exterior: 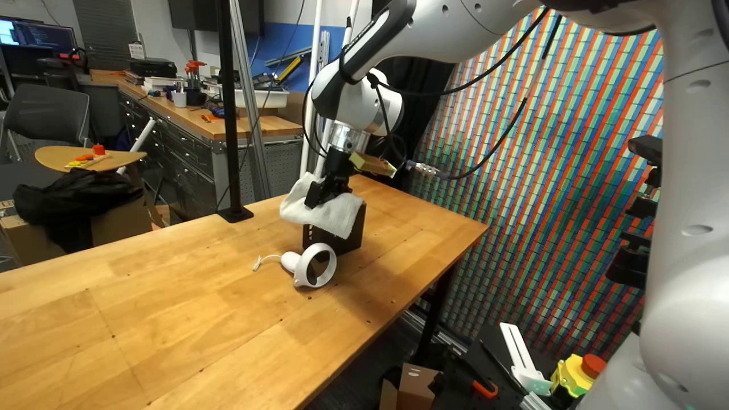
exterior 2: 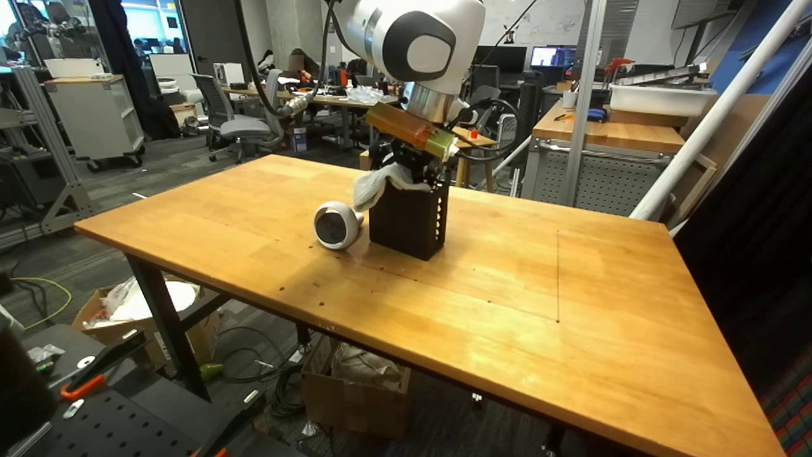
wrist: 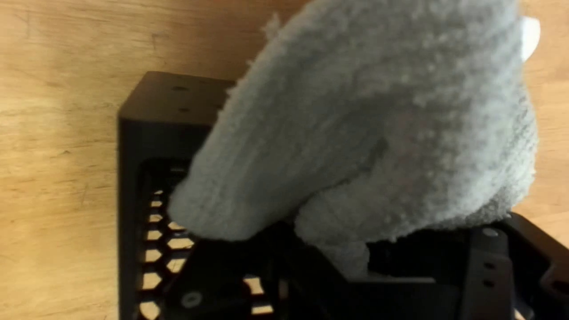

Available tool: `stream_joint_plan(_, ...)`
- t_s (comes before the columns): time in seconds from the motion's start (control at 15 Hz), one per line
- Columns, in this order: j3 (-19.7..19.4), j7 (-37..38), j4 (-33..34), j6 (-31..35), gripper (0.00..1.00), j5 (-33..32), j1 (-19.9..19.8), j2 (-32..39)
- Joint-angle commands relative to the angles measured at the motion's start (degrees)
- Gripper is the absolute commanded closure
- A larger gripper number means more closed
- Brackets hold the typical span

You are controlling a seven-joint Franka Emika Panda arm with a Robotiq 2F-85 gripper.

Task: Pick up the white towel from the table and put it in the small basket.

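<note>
The white towel (wrist: pixel 378 146) overhangs the small basket (exterior 2: pixel 406 222), presumably for lowering inside; amid its folds, the tool (exterior: pixel 324 195) is clamped shut.

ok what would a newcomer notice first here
Probably the white towel hanging over the edge of the black basket, under the robot arm. Next, the white controller on the table beside the basket. In an exterior view, the colourful backdrop past the table also stands out.
</note>
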Motion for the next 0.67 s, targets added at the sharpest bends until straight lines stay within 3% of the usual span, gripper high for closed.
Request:
stream_joint_plan(0.0, 0.9, -3.3, -1.3, 0.8, 1.0, 1.8, -1.1, 0.7)
stream_joint_plan(0.13, 0.2, -2.6, -1.7, 0.3, 1.0, -0.1, -0.4, -0.3)
stream_joint_plan(0.2, -0.2, -2.0, -1.9, 0.1, 0.75, -1.2, 0.0, -1.1)
stream_joint_plan(0.27, -0.4, -1.5, -2.0, 0.1, 0.74, -2.3, 0.3, -1.7)
stream_joint_plan(0.6, -1.3, 0.2, -3.0, -0.3, 0.38, -9.8, 1.9, -6.3)
